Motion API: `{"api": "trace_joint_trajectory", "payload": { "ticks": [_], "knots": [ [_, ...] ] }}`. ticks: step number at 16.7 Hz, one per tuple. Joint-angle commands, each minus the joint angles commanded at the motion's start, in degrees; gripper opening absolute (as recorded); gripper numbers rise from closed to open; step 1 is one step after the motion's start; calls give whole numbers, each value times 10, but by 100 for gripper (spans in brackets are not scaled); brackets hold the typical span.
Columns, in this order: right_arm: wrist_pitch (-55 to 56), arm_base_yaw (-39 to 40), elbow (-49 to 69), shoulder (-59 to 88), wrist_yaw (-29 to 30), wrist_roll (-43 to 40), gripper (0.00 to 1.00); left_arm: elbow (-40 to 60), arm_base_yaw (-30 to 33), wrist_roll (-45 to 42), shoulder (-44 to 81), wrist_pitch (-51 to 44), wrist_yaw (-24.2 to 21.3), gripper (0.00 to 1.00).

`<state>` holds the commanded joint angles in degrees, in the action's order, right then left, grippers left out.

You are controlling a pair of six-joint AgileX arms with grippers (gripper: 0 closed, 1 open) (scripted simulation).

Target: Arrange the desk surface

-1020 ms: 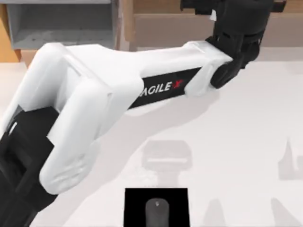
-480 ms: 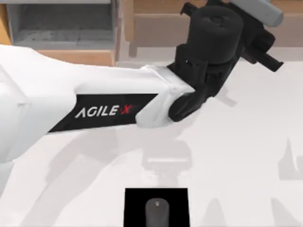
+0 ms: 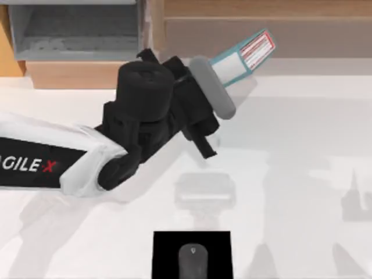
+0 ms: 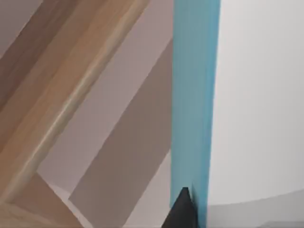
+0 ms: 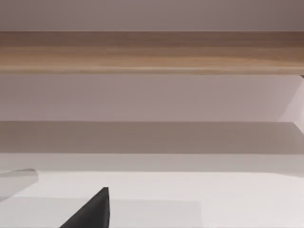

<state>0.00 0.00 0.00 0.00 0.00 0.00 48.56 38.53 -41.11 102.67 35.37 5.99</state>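
Desk surface [image 3: 302, 151] spreads white beneath everything, running up to the light-wood shelf unit [image 3: 244, 26] along its far edge. Near that unit, the left gripper [image 3: 224, 87] is clenched on a flat blue box [image 3: 244, 55] with a red-striped label, held above the desk. Well apart from the unit, at the desk's near edge, a black pad [image 3: 165, 256] carries a dark mouse [image 3: 192, 263].

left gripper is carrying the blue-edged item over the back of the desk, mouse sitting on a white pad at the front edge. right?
Not quite: the pad is black, not white, as the top view shows. The rest stands: the left gripper holds the blue-edged item over the back of the desk surface, near the light-wood shelf unit, and the mouse sits on the pad at the front edge.
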Motion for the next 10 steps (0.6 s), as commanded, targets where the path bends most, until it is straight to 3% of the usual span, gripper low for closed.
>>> {"api": "trace_joint_trajectory", "payload": {
  "ticks": [5,10],
  "knots": [
    [0,0,0,0,0,0,100,-134,-129,-196,-84,11,24,0],
    [0,0,0,0,0,0,100,-126,-217,-381,-87,56,51,0]
  ]
}}
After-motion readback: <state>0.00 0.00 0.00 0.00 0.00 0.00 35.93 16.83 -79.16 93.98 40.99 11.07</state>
